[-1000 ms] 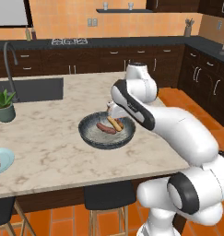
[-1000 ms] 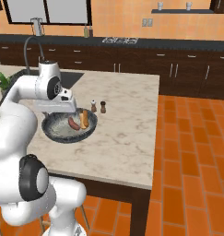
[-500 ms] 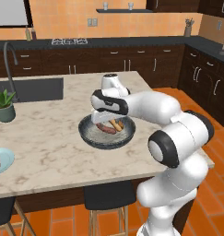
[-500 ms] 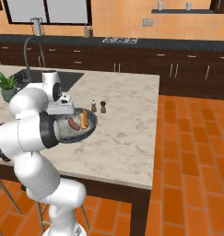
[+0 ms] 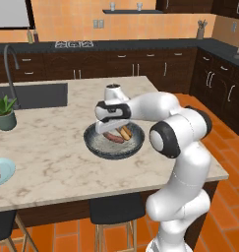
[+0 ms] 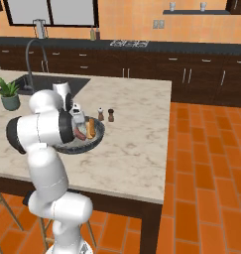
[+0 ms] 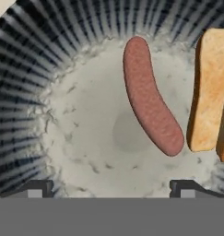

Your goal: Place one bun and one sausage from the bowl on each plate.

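The gripper (image 7: 111,186) hangs just above the bowl (image 5: 99,148), which sits near the middle of the marble counter (image 5: 52,167) with bare stone all round it; its fingertips (image 7: 37,188) stand wide apart over the speckled floor of the bowl and hold nothing. In the hand view a sausage (image 7: 149,94) lies across the bowl's floor with a bun (image 7: 211,87) just beside it near the ribbed wall. A light blue plate (image 5: 4,173) sits at the counter's left edge, well apart from the bowl, two small shakers (image 6: 105,115) stand near the bowl's far side, and a potted plant (image 5: 4,112) stands by the sink (image 5: 37,95)
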